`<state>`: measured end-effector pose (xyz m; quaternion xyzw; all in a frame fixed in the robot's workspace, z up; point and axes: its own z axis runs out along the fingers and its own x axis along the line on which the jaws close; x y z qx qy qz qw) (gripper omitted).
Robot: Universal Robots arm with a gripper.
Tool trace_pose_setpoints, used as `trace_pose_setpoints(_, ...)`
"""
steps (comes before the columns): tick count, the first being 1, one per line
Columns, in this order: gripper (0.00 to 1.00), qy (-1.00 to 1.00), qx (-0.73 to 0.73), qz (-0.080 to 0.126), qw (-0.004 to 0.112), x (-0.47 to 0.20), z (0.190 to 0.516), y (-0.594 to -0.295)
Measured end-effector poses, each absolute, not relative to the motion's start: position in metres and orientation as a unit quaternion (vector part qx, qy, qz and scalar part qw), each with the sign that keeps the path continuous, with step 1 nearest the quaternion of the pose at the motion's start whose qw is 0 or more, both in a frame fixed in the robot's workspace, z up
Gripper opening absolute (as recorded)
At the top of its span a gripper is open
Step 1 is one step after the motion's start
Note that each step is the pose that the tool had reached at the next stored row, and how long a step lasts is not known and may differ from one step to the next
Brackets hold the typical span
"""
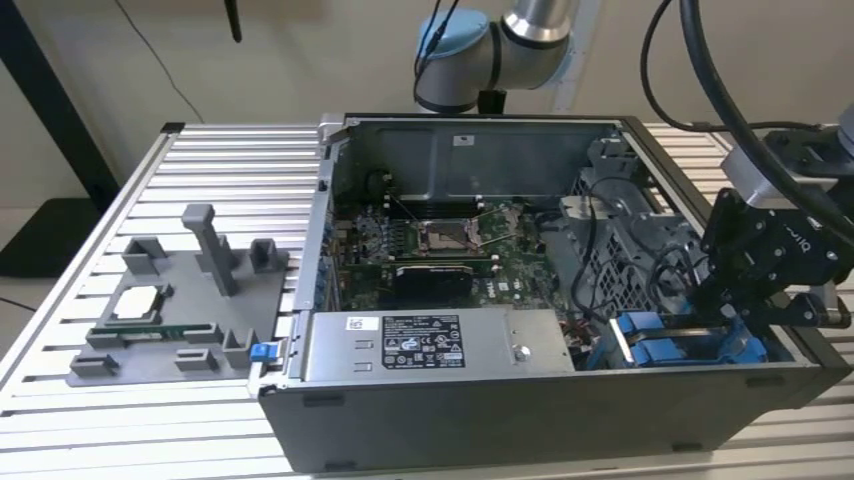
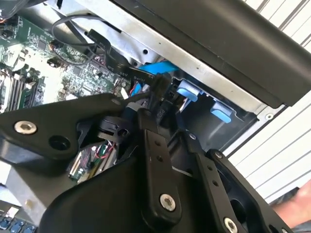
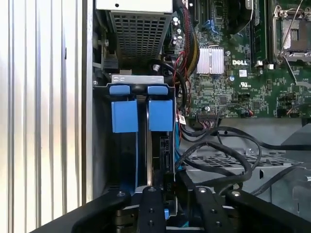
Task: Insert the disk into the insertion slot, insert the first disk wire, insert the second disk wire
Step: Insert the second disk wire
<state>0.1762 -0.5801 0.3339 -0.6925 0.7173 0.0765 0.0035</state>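
Disk (image 3: 164,150) sits in slot (image 3: 141,79) just ahead of gripper (image 2: 160,99), which looks clamped on wire (image 2: 127,72); any skew on approach could jam it or strain the wire.

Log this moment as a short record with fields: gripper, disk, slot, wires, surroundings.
Gripper: gripper low inside the computer case, at the exterior view's right, over the drive bay.
Disk: disk in its blue carrier appears seated in the slot.
Slot: slot beside the case wall, blue tabs at its mouth.
Wires: black wires loop beside the bay; plugged or not, cannot tell.
Surroundings: motherboard, power supply box, grey parts tray on the slatted table.
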Motion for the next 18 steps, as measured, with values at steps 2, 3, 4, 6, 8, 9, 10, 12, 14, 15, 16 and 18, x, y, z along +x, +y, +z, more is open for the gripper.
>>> trace_pose_setpoints(2, 0.0, 0.717, -0.693, 0.077, 0.004, 0.176, 0.334, -0.58)
trace_pose_setpoints(3, 1.0, 0.717, -0.693, 0.076, 0.003, 0.176, 0.335, -0.58)
trace_pose_setpoints(4, 1.0, 0.717, -0.693, 0.076, 0.003, 0.176, 0.335, -0.58)
trace_pose_setpoints(6, 1.0, 0.717, -0.693, 0.077, 0.003, 0.176, 0.338, -0.58)
trace_pose_setpoints(8, 1.0, 0.717, -0.693, 0.076, 0.003, 0.176, 0.34, -0.58)
trace_pose_setpoints(9, 1.0, 0.717, -0.693, 0.076, 0.003, 0.176, 0.342, -0.58)
trace_pose_setpoints(10, 1.0, 0.717, -0.693, 0.077, 0.004, 0.176, 0.343, -0.58)
trace_pose_setpoints(12, 1.0, 0.717, -0.693, 0.077, 0.004, 0.176, 0.346, -0.58)
trace_pose_setpoints(14, 1.0, 0.717, -0.692, 0.076, 0.004, 0.176, 0.348, -0.58)
trace_pose_setpoints(15, 1.0, 0.717, -0.692, 0.076, 0.003, 0.176, 0.349, -0.58)
trace_pose_setpoints(16, 1.0, 0.717, -0.692, 0.076, 0.003, 0.176, 0.35, -0.58)
trace_pose_setpoints(18, 1.0, 0.717, -0.693, 0.076, 0.003, 0.176, 0.352, -0.58)
